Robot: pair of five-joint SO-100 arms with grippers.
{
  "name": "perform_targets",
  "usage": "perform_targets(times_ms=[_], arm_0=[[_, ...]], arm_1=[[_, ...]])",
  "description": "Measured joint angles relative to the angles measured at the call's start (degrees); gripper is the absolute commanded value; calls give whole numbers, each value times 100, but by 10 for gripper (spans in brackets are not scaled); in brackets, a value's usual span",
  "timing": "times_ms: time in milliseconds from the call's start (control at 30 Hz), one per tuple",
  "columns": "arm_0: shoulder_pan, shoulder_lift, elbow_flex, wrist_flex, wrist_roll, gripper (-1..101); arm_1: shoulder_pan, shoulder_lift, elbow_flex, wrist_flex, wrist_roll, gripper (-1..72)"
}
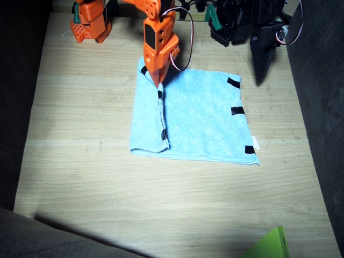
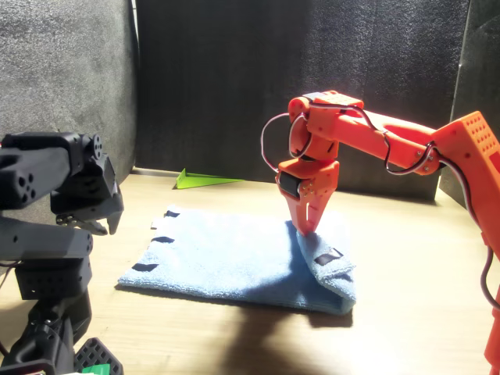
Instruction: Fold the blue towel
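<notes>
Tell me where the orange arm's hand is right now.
The right arm's hand points down at the blue towel's folded-over flap, near the towel's far edge in the fixed view, with its tips at the cloth; the black left arm stays off the towel.

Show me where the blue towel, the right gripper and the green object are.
blue towel (image 1: pixel 201 118): fixed view, flat middle area.
right gripper (image 1: pixel 157 81): fixed view, tips at the folded edge.
green object (image 2: pixel 199 180): front view, flat top face.

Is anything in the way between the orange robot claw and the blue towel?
No, nothing visible. The right gripper points down right at the blue towel, at the folded-over strip's edge. The left gripper hangs off to the side, away from it.
</notes>
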Motion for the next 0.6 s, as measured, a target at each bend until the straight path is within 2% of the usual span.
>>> perform_targets(times_ms=[267, 600], arm_0=[[0, 105, 0, 0, 0, 48], [0, 123, 0, 0, 18, 51]], arm_1=[[114, -396, -272, -18, -79, -2], [35, -809, -967, 9, -466, -2]])
